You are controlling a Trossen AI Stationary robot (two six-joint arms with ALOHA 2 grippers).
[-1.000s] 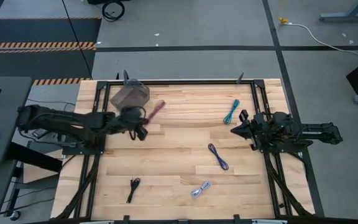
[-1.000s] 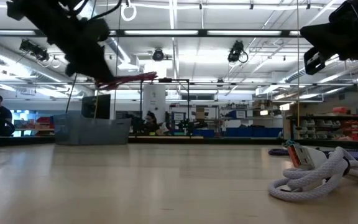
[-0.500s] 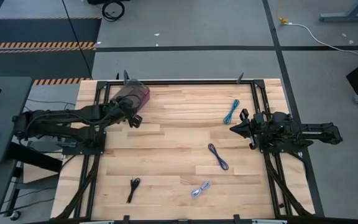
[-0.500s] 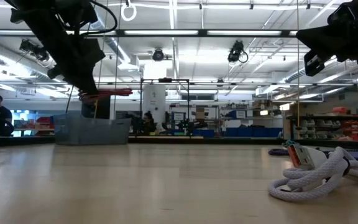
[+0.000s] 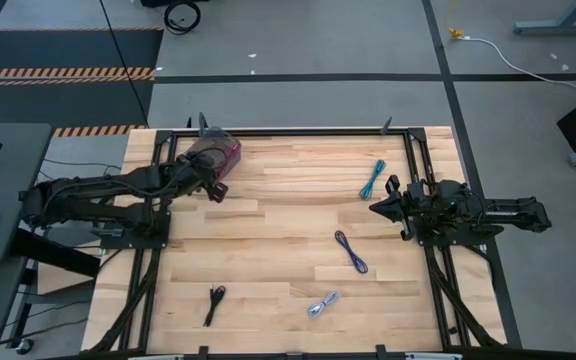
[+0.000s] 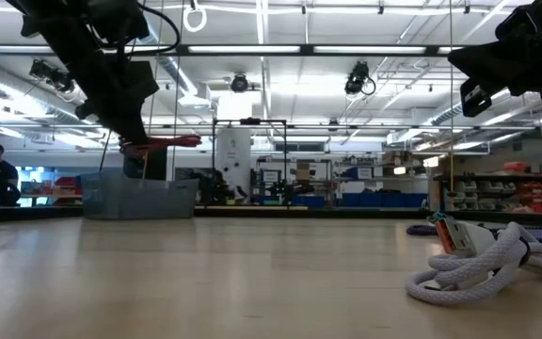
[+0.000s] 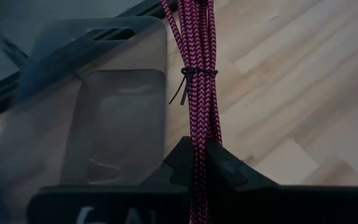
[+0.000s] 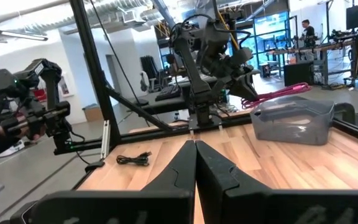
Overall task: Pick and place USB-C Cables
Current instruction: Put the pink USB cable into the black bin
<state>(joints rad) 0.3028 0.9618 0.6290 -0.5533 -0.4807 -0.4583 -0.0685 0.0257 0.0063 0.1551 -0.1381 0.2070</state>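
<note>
wooden table (image 5: 288,230), magenta cable (image 7: 197,93) pinched in left gripper (image 7: 196,163), over grey bin (image 7: 98,118)

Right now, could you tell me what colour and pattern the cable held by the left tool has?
Magenta cable, with a dark braided zigzag weave; clearest in the left wrist view.

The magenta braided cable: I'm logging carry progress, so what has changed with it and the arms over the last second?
The left hand, still shut on the magenta braided cable, carried it a little way toward the far-left corner and now holds it above the clear plastic bin. The right hand stayed parked and shut at the right edge; the other cables did not move.
</note>
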